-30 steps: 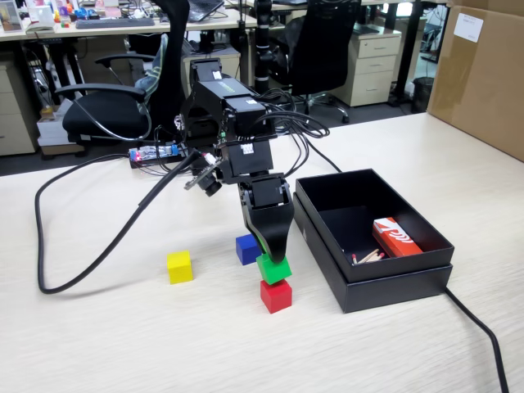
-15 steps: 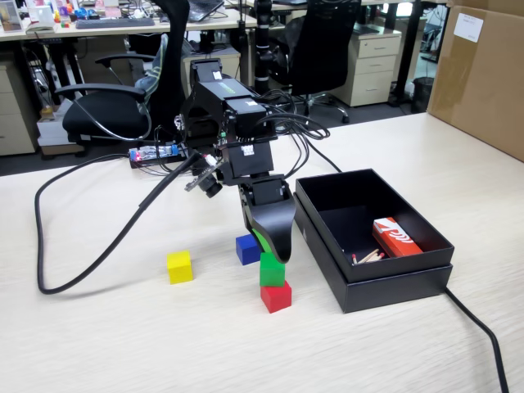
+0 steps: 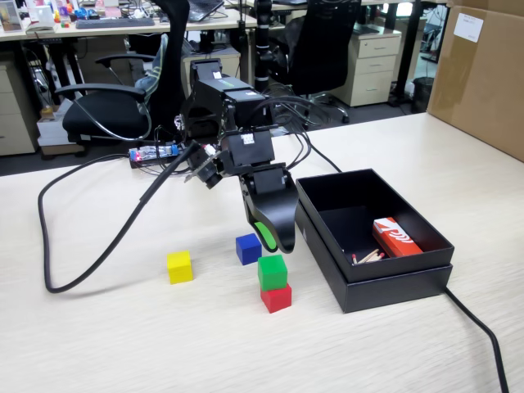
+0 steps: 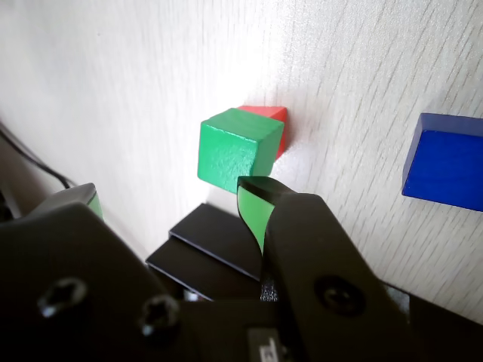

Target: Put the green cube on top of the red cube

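Stack formed: small matte green cube (image 3: 273,271) sat on the small plain red cube (image 3: 276,297), slightly askew, directly below and clear of the black green-padded gripper (image 3: 275,240), whose jaws stood apart and empty above it, leaving a straight upward retreat.

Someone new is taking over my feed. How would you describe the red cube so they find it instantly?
Start at the open black box in the fixed view; just left of its near corner stands a two-cube stack. The small plain red cube is the bottom one, under the green cube, the only cube carrying another.
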You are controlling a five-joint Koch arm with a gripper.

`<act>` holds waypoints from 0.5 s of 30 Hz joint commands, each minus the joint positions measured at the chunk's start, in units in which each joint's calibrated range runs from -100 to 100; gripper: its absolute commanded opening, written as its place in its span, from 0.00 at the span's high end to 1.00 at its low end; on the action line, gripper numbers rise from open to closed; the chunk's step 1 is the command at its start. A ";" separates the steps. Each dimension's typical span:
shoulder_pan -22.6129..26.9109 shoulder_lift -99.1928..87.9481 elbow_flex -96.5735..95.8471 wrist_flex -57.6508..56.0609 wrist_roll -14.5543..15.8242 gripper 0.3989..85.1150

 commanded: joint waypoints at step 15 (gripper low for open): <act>1.07 -47.60 -29.07 0.88 -0.44 0.45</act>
